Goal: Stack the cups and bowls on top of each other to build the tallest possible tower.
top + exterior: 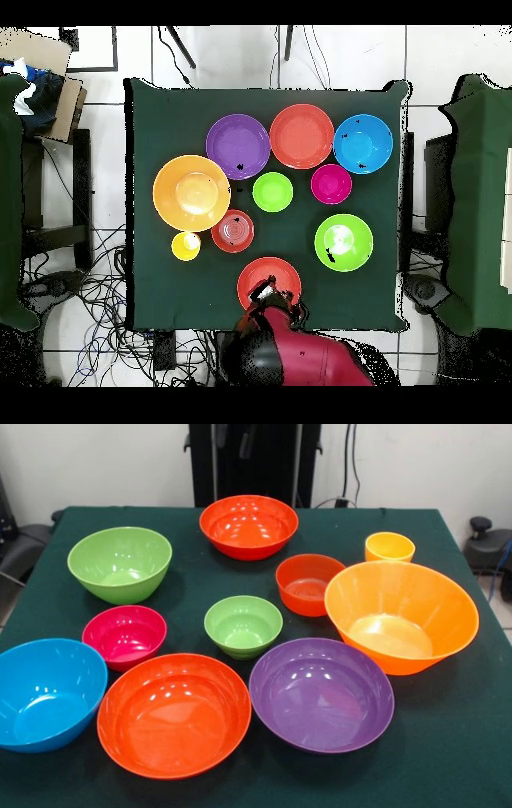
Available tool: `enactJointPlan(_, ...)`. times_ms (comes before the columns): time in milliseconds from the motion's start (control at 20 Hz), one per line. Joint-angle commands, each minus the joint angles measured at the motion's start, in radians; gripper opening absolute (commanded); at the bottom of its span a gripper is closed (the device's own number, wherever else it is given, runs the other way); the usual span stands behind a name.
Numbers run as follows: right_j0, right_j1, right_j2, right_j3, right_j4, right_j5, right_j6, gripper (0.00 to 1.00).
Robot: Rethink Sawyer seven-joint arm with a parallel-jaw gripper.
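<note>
- Sitting apart from one another in the front view, all the bowls are lying singly on the green counter (448, 744); nothing is nesting in anything yet, so I am judging that no tower is being built so far.
- Along the near edge the blue bowl (46, 694), the wide red-orange bowl (174, 714) and the purple bowl (321, 694) are sitting side by side, close together.
- Behind them the magenta bowl (124, 636), the small lime green bowl (243, 626) and the small red-orange bowl (308, 584) are forming a middle row.
- The large orange bowl (401, 615) is sitting flat at the right, with the yellow cup (390, 547) standing upright just behind it.
- The medium lime green bowl (120, 563) and another red-orange bowl (249, 526) are sitting farthest back; the arm is not clearly showing in this view.
- Looking down in the overhead view, the same ten pieces are spreading across the counter, none stacked.
- The gripper (265, 293) is hanging over the red-orange bowl nearest the robot's base (270, 280), with the red arm (300, 360) reaching in from the bottom.
- How the jaws are standing I cannot tell, but they are not holding anything.
- Every stacking step is remaining to be done, as I am reading it.
</note>
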Motion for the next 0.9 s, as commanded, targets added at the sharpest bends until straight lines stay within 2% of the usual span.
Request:
enactJointPlan(50,0.046,0.071,0.104,0.046,-0.106,-0.016,-0.016,1.00)
enactJointPlan(350,0.090,0.122,0.055,0.020,-0.133,-0.068,0.022,1.00)
enactJointPlan(500,0.127,0.179,0.011,-0.007,-0.139,-0.122,0.049,1.00)
enactJointPlan(900,0.190,0.312,-0.070,-0.057,-0.108,-0.233,0.073,1.00)
